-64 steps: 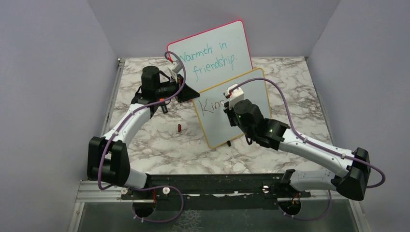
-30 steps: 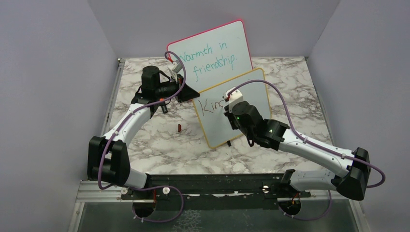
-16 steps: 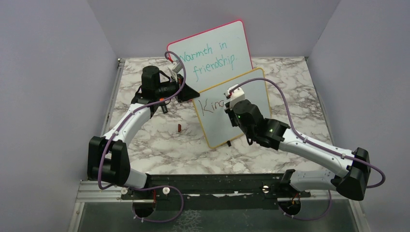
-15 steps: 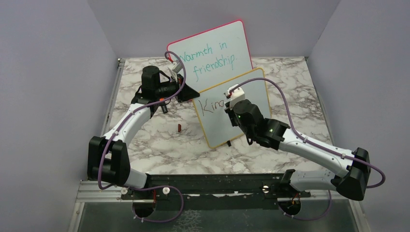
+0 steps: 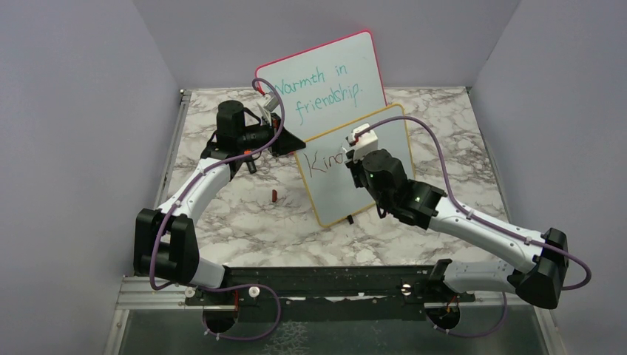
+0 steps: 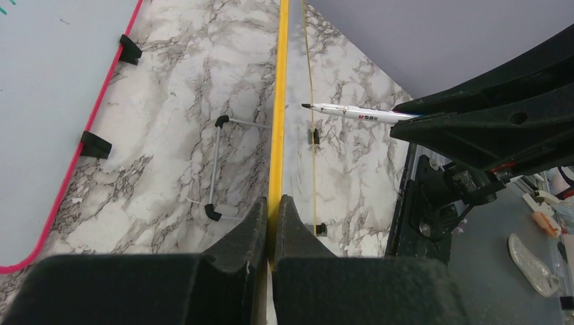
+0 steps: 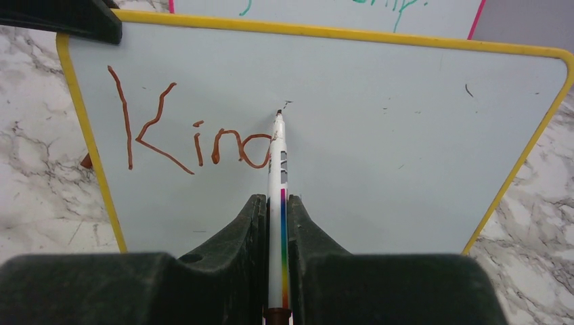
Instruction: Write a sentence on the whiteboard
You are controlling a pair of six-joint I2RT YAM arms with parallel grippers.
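The yellow-framed whiteboard point(image 5: 329, 194) stands tilted mid-table. My left gripper point(image 5: 294, 143) is shut on its left frame edge; in the left wrist view the frame point(image 6: 277, 101) runs edge-on between the closed fingers of that gripper point(image 6: 273, 203). My right gripper point(image 7: 275, 200) is shut on a white marker point(image 7: 277, 149) with a rainbow stripe. The marker's tip rests on the board just above a round loop. The sentence point(image 7: 183, 139) reads "Kin" plus that loop, in reddish-brown. The right gripper point(image 5: 353, 159) covers the end of the writing point(image 5: 322, 163) from above.
A pink-red-framed board point(image 5: 318, 81) with teal writing leans behind the whiteboard. A small red cap point(image 5: 274, 195) lies on the marble table left of the whiteboard. A wire stand point(image 6: 215, 162) props the whiteboard from behind. Grey walls close in both sides.
The right gripper has shifted slightly up and right along the board, carrying the marker tip above the loop. A round loop has been added after "Kin". The left arm has not moved.
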